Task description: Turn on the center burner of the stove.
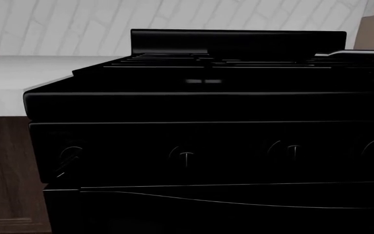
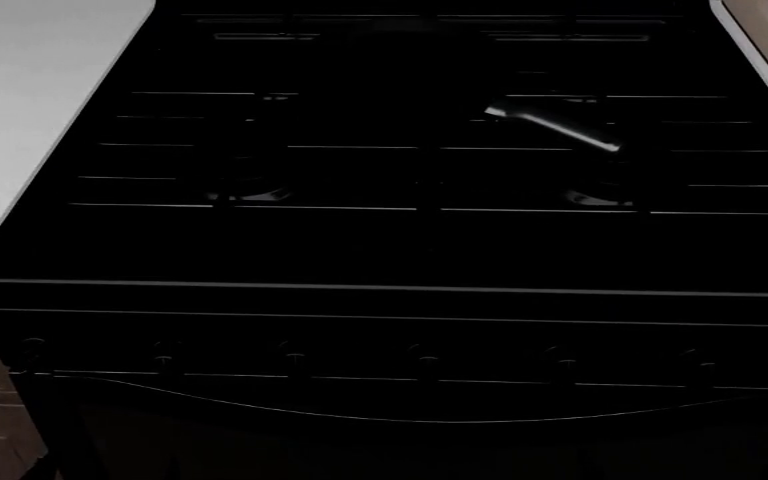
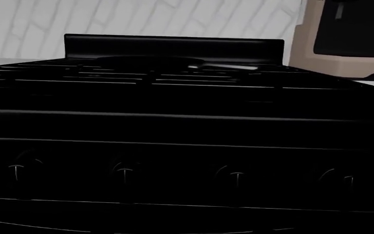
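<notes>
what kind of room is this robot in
Most likely a home kitchen. A glossy black gas stove with grate bars and a front row of knobs fills the view, set into a white countertop, with a pale tiled wall behind it.

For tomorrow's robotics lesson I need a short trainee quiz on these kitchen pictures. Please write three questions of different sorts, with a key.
1. True or false: an end effector is touching a knob on the stove.
2. Multiple choice: in the head view, how many knobs line the stove's front panel? A) four B) six C) eight
3. Short answer: what stands on the counter to the robot's right of the stove?

Key:
1. False; no end effector shows in any view.
2. B; the row runs from the leftmost knob to the rightmost knob.
3. A beige appliance with a dark front.
</notes>
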Controlling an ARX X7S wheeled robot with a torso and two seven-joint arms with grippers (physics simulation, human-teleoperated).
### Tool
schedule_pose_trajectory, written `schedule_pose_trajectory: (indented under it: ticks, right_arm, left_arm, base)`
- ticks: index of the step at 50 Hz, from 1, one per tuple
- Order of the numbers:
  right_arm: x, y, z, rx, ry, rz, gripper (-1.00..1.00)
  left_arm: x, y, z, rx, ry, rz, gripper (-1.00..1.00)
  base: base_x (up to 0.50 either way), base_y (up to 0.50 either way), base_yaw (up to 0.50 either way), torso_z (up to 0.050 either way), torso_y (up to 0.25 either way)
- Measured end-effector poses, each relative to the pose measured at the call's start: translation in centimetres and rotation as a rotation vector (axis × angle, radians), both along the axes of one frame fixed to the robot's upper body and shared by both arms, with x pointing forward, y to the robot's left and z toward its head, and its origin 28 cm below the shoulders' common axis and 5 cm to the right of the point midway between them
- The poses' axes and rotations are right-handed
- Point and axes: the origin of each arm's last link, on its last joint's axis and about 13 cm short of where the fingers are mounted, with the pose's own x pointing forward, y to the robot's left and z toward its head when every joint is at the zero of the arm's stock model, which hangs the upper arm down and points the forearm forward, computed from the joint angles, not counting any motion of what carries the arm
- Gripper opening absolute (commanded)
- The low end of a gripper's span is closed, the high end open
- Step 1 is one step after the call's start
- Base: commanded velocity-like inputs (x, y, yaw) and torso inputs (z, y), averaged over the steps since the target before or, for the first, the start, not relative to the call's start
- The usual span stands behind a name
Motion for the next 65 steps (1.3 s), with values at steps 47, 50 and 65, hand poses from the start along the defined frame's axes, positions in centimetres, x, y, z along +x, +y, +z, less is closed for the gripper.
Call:
schedule_pose_trajectory:
  ticks: [47,50,65]
  right_arm:
    - [3.6,-2.5,0.1,-0.018,0.048,-0.078,1.0]
    - [3.7,-2.5,0.1,-0.018,0.048,-0.08,1.0]
    - [4.9,-2.6,-0.3,-0.033,0.044,-0.082,1.0]
  left_arm:
    - [0.1,-0.1,-0.1,0.013,0.005,0.0,1.0]
    - [0.1,-0.1,-0.1,0.013,0.005,0.001,1.0]
    - [0.0,-0.2,-0.1,0.015,0.003,-0.001,1.0]
  base:
    - [0.0,0.0,0.0,0.0,0.0]
    - [0.0,0.0,0.0,0.0,0.0]
    - [0.0,0.0,0.0,0.0,0.0]
